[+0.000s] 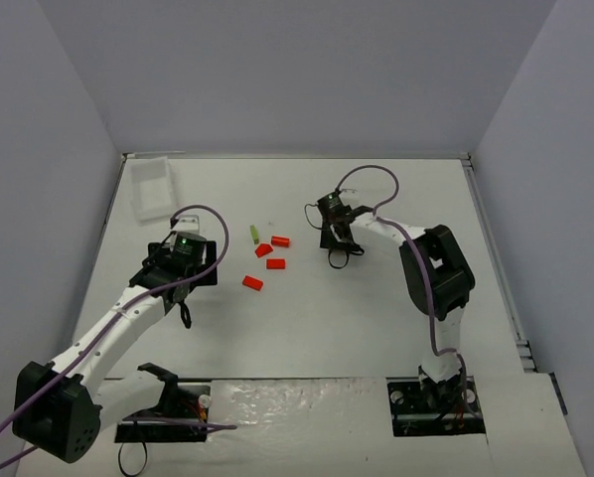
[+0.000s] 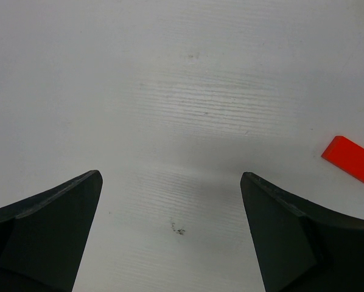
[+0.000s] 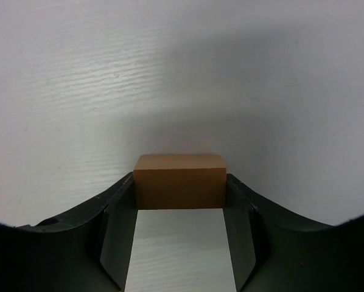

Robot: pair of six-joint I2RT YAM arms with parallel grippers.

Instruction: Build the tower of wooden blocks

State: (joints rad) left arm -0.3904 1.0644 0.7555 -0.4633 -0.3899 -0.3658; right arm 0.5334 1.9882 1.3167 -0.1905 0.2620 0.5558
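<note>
The right gripper is closed on the tan block, gripping its two short ends so its long axis runs straight across from finger to finger, low at the table. The loose red blocks and the yellow-green stick lie scattered to its left, between the two arms. On their far side the left gripper hangs wide open, holding nothing, with one red block near on its right.

A clear, rectangular plastic tray sits near the far left corner of the white desk. The desk's surface is faintly scuffed, and plain pale grey walls enclose it.
</note>
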